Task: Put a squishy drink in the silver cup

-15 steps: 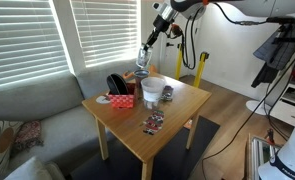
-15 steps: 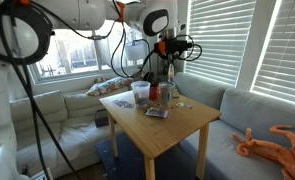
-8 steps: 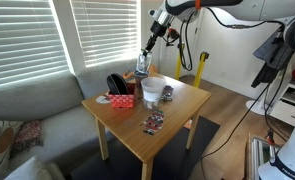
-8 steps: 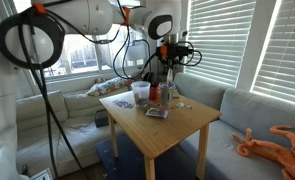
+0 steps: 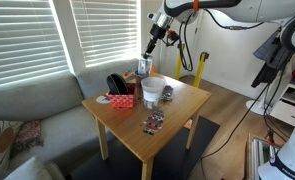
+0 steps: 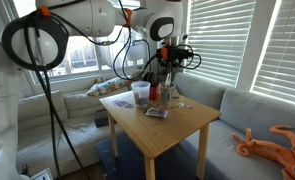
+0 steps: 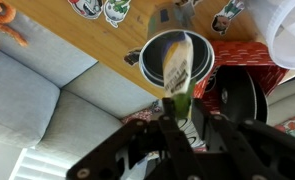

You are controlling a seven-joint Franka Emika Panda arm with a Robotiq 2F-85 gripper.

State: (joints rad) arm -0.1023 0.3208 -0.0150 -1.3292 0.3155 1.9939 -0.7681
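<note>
In the wrist view my gripper (image 7: pixel 182 108) is shut on the squishy drink (image 7: pixel 177 60), a slim pale pouch with a green end. It hangs straight over the open mouth of the silver cup (image 7: pixel 150 52). In an exterior view the gripper (image 5: pixel 152 42) is above the silver cup (image 5: pixel 143 68) at the far edge of the wooden table (image 5: pixel 187 108). The gripper also shows in an exterior view (image 6: pixel 166 60) above the cluster of cups. I cannot tell whether the drink's tip is inside the rim.
A white cup (image 5: pixel 152 90) stands beside the silver cup, with a red box (image 5: pixel 122 99) and a black round object (image 5: pixel 118 83) nearby. A flat dark packet (image 5: pixel 153 123) lies near the table's front. A grey sofa (image 5: pixel 37 115) is behind.
The gripper has shifted slightly down and sideways with the drink still in it. Nothing on the table has moved.
</note>
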